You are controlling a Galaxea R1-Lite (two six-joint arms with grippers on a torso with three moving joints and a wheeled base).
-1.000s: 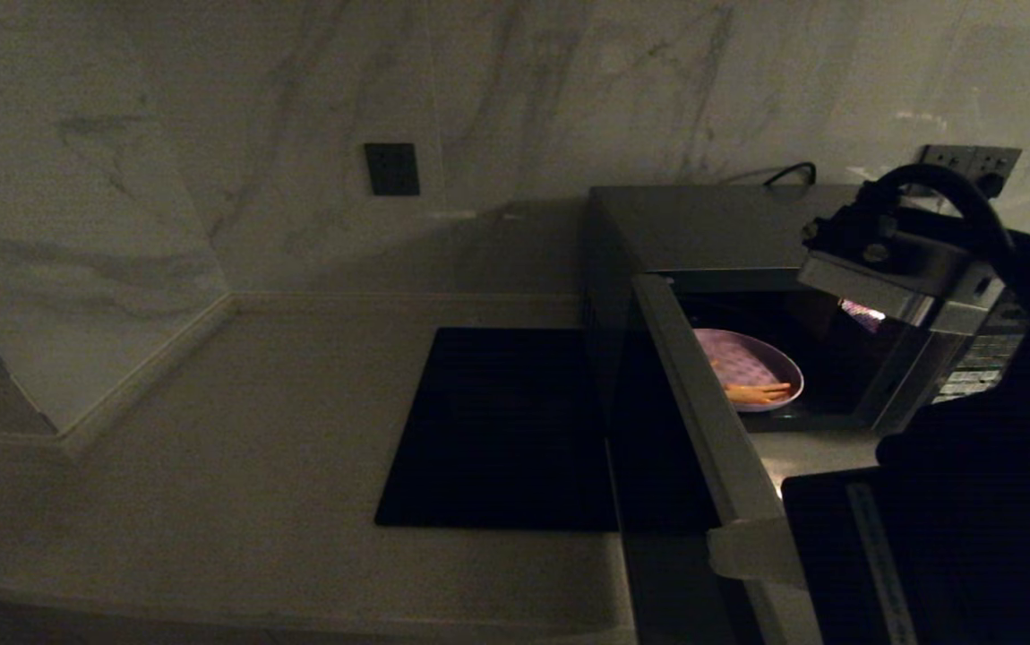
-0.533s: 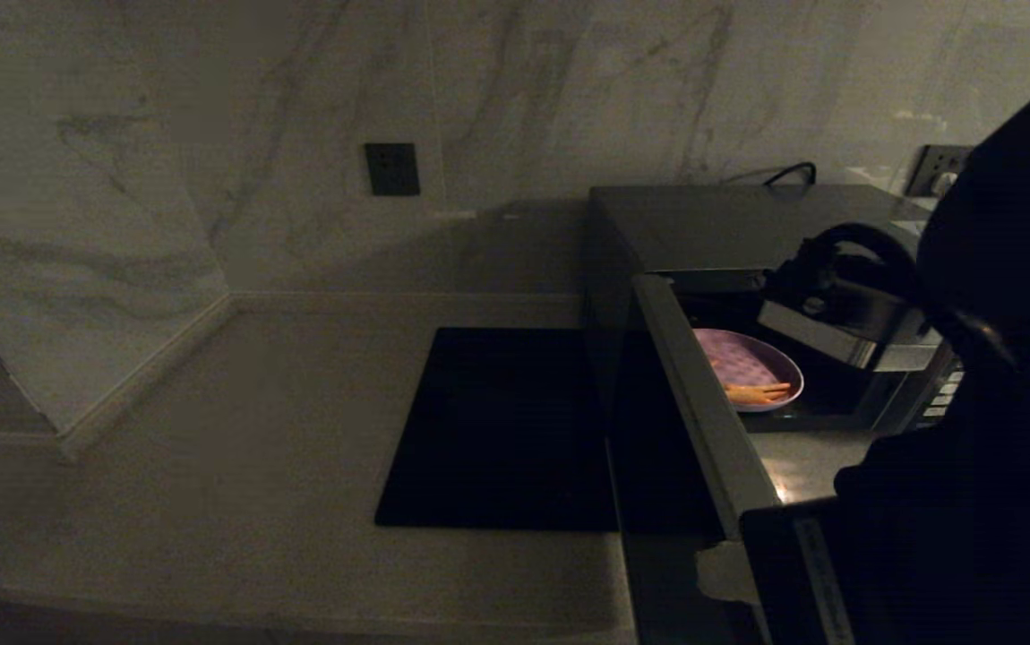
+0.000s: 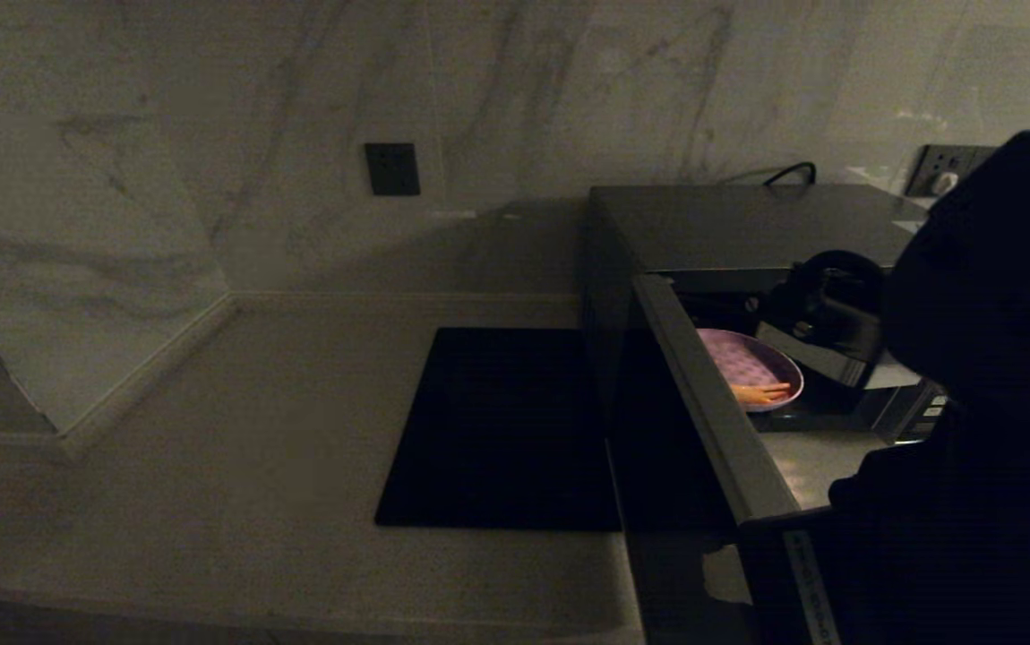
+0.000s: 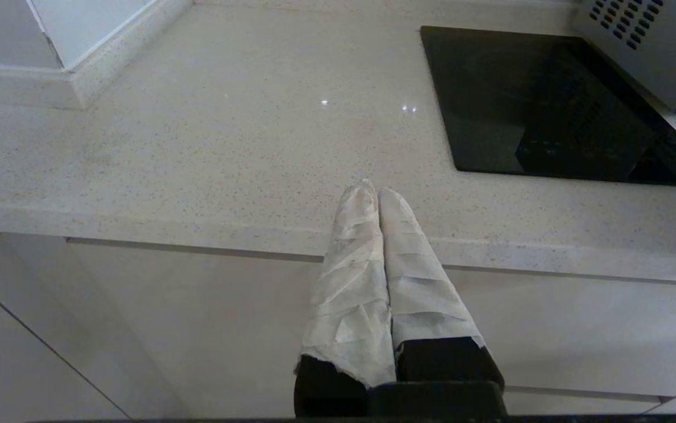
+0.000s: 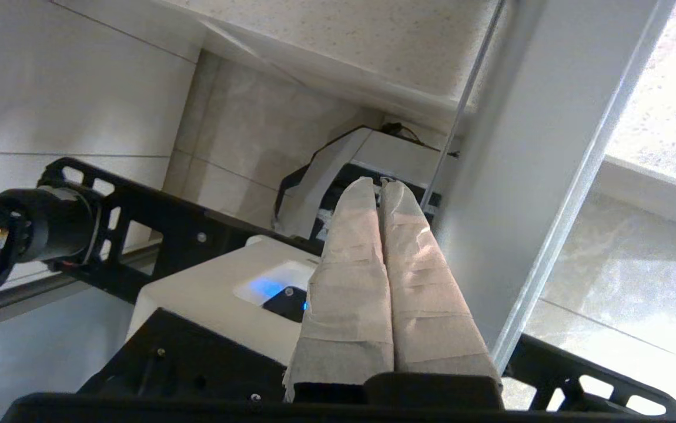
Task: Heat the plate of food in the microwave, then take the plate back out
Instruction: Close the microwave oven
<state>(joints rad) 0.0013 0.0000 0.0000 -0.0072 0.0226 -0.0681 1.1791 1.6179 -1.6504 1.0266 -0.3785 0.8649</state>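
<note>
We see a pale speckled stone counter [image 3: 237, 421] meeting a marbled wall [image 3: 210, 134], with broad bare room on its left half. A flat, glossy black square mat [image 3: 506, 430] lies just left of the microwave [image 3: 730, 224], a large dark-grey box at the back right. Its door [image 3: 703, 403] stands swung out toward us, its silver top edge running from the box toward the counter's front lip. Inside the dark cavity sits the plate [image 3: 752, 363], round, shallow, lavender, with thin orange fries [image 3: 761, 392] at its near rim; the door edge hides its left part.

Our right arm [image 3: 972, 358] fills the right side as a dark mass before the opening. The right gripper [image 5: 382, 188], cloth-wrapped, points down past the door's edge, below counter level, fingers pressed together and holding nothing. The left gripper [image 4: 371, 191], likewise wrapped and closed empty, hangs at the counter's front edge, well left of the mat.
</note>
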